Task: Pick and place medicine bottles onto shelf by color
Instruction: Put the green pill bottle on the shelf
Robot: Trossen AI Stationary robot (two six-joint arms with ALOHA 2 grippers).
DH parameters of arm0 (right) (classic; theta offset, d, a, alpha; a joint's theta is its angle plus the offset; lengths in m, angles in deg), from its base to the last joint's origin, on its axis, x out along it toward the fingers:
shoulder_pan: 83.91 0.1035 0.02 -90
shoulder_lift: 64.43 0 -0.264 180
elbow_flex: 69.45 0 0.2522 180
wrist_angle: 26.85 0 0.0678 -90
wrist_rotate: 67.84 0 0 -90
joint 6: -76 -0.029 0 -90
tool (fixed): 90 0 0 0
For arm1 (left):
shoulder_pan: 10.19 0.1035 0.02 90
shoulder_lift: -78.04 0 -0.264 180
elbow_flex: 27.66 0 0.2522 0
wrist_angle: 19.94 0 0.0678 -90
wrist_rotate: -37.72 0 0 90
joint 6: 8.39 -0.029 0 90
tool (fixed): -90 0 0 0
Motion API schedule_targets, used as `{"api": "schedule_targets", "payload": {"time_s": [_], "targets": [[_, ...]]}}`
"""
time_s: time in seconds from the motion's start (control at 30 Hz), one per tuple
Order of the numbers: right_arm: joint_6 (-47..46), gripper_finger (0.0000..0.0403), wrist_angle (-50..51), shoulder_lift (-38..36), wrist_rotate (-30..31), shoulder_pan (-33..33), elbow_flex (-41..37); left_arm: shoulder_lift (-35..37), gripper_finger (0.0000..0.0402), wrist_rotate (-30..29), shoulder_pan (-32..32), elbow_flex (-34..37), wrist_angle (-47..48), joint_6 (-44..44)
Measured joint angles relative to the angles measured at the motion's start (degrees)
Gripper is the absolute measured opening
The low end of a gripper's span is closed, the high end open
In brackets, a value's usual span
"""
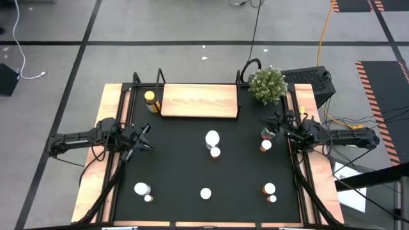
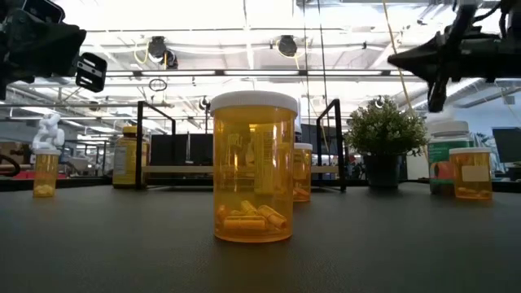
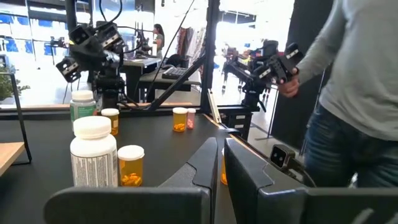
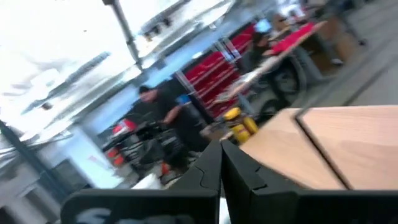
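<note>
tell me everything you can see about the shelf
The shelf is a flat rectangular board of pale wood, grain running lengthwise, lying level at the far edge of the black mat. Black metal posts stand at its corners. Its top is bare: no bottle stands on it. A yellow-lidded jar stands just off its left end on the mat, and a potted plant sits beyond its right end. Neither tool touches it.

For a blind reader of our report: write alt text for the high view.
Seen from above, small white-capped medicine bottles stand scattered on a black tabletop mat; the flat light-wood shelf at its far edge is bare. A dark left gripper and right gripper hover shut at the sides, holding nothing.
</note>
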Motion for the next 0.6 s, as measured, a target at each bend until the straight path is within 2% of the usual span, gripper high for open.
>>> {"api": "schedule_targets", "payload": {"time_s": [0.13,0.3,0.47,0.6], "targets": [[-0.88,0.0,-0.44,7.17,8.09,0.0,6.58,0.0,0.0031,-1.42,0.0,0.02,-2.91,0.43],[7.22,0.0,-0.03,18.07,13.61,0.0,17.78,0.02,0.0031,-2.11,0.02,0.02,-14.26,12.06],[15.7,0.0,-0.28,26.3,17.05,-0.04,26.89,0.0,0.0031,-6.4,0.17,0.02,-28.74,10.44],[23.73,0.0,0.08,28.61,18.52,-0.02,31.35,0.02,0.0031,-7.39,0.17,0.02,-40.97,9.15]]}}
